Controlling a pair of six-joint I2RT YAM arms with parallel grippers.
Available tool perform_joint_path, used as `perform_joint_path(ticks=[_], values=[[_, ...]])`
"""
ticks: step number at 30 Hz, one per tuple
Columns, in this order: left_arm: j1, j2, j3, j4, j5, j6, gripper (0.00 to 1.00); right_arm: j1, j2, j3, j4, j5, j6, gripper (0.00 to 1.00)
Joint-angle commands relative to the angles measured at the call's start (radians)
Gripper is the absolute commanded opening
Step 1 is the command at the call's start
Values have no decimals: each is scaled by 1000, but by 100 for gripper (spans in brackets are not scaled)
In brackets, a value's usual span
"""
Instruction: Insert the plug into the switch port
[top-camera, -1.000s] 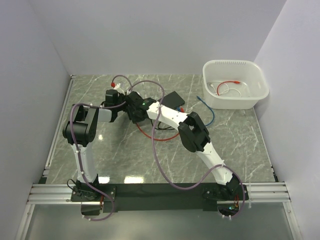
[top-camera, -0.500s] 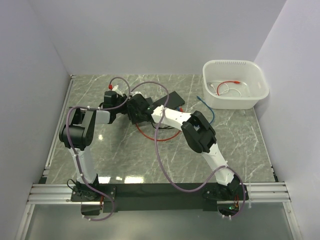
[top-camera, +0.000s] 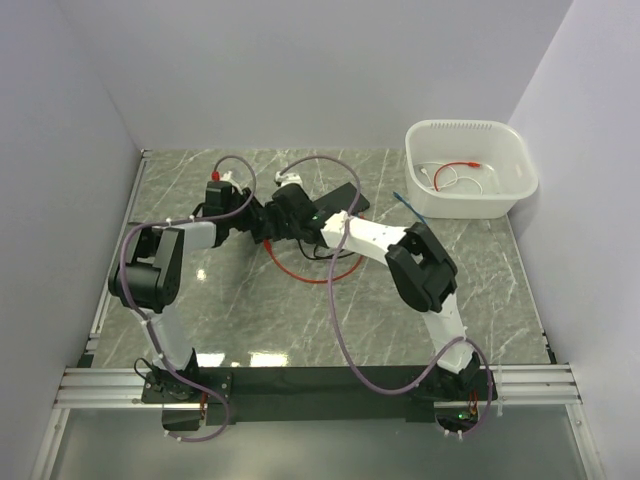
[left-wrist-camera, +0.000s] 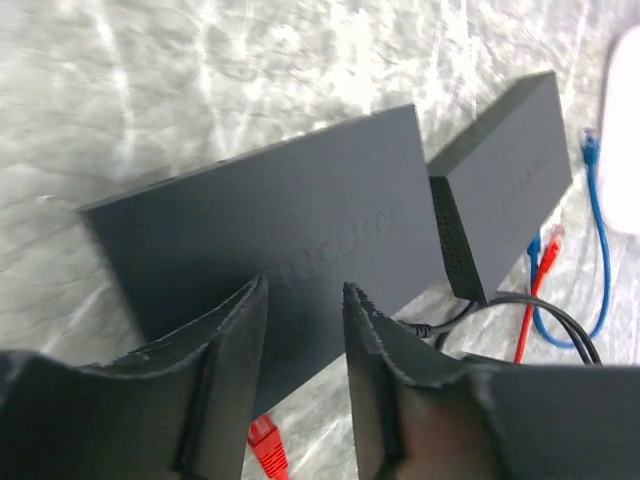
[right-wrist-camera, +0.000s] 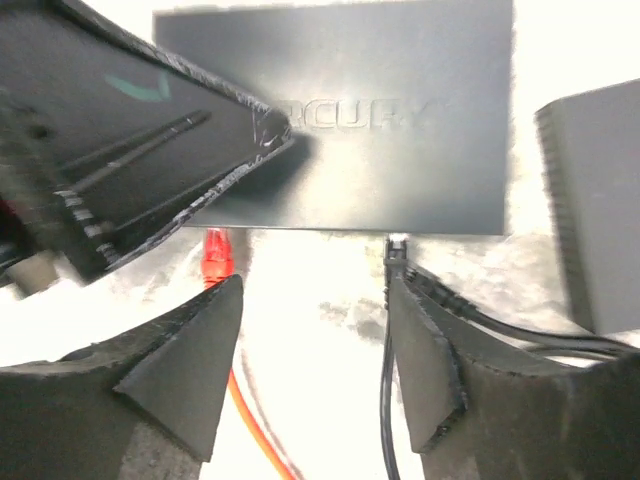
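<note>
– Grey marbled worktop (top-camera: 250, 310), plain white walls, a white bin (top-camera: 465, 125) in the far right corner, and both arms huddled over the switch (right-wrist-camera: 400, 110). So did it go in or what?

– Looks like it from where I'm standing. A second ago both tools were closed down much tighter at the switch's edge. Now they've let go, and the right arm's elbow has swung out to the side. The left tool (left-wrist-camera: 303, 295) has its fingers a modest gap apart over the lid, with nothing between them. The right tool (right-wrist-camera: 315, 290) is spread wider and is also empty. The red plug (right-wrist-camera: 215, 255) sits butted into the switch's near edge, and its red cable (top-camera: 300, 274) loops off across the worktop. Nobody's holding it.

– So done?

– My guess is the insert is made and this is the release. I can't see the latch though, so no promises it clicked. A black plug (right-wrist-camera: 395, 250) sits in the same edge a little way along, looking seated.

– Any branding?

– The lid has "MERCURY" embossed on it, though part of the word is hidden in the right wrist view. A second dark box (left-wrist-camera: 500, 180) beside the switch has lettering too, but it's too blurry to read. A blue cable (left-wrist-camera: 595, 230) and another red plug (left-wrist-camera: 548, 245) lie loose past that one.
</note>
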Motion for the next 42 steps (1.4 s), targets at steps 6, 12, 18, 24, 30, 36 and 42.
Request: perform_joint_path(ticks=[6, 12, 18, 24, 30, 36, 42], values=[[23, -59, 62, -140, -173, 22, 50, 19, -190, -74, 85, 64, -2, 71], [25, -157, 65, -172, -243, 37, 52, 43, -319, -181, 99, 122, -14, 71], [-9, -338, -2, -187, -292, 55, 52, 58, -504, -362, 125, 160, -4, 71], [-127, -542, -120, -174, -348, 106, 55, 101, -734, -597, 137, 222, 13, 71], [-207, -734, -275, -141, -380, 120, 72, 128, -977, -827, 105, 279, 82, 71], [-261, -869, -338, -183, -444, 146, 98, 139, -1215, -987, 58, 321, 124, 71], [-285, -988, -401, -192, -480, 158, 96, 144, -1365, -1051, -5, 371, 139, 71]])
